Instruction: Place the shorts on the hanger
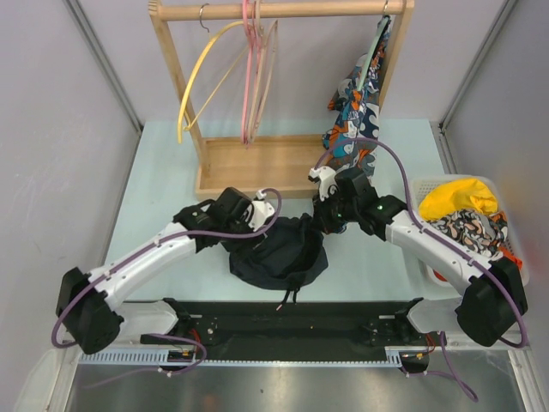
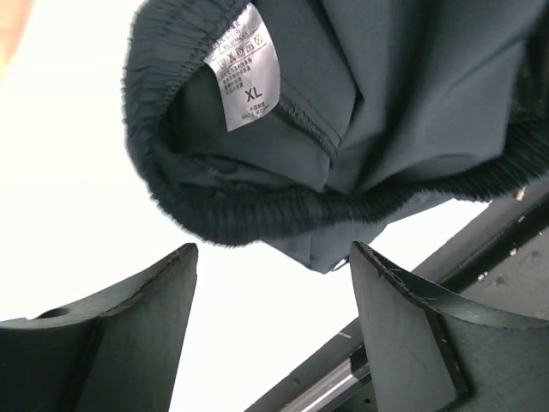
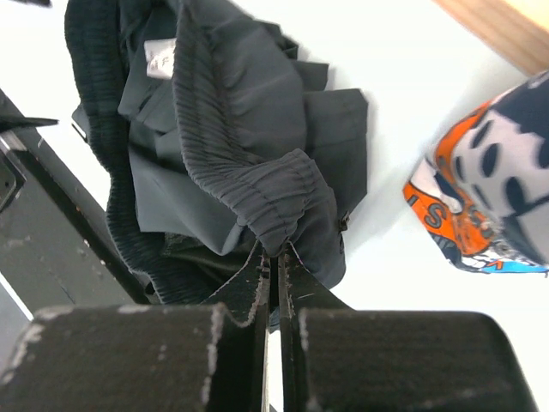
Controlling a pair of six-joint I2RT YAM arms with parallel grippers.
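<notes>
The dark navy shorts (image 1: pixel 279 251) lie bunched on the table between my two arms. My right gripper (image 1: pixel 325 225) is shut on a fold of their elastic waistband (image 3: pixel 274 206) at the right edge of the heap; the pinch shows in the right wrist view (image 3: pixel 280 254). My left gripper (image 1: pixel 244 233) is open and empty at the heap's left edge. In the left wrist view (image 2: pixel 273 257) the waistband and a white XL label (image 2: pixel 246 75) sit just beyond the fingertips (image 2: pixel 176 275). The tan hanger (image 1: pixel 271 69) hangs on the wooden rack's rail.
The wooden rack (image 1: pixel 257 167) stands at the back, with a yellow hanger (image 1: pixel 204 73), a pink hanger (image 1: pixel 249 69) and a colourful patterned garment (image 1: pixel 353 116). A white basket (image 1: pixel 513 225) at the right holds a yellow cloth (image 1: pixel 455 197). A black rail (image 1: pixel 283 322) runs along the near edge.
</notes>
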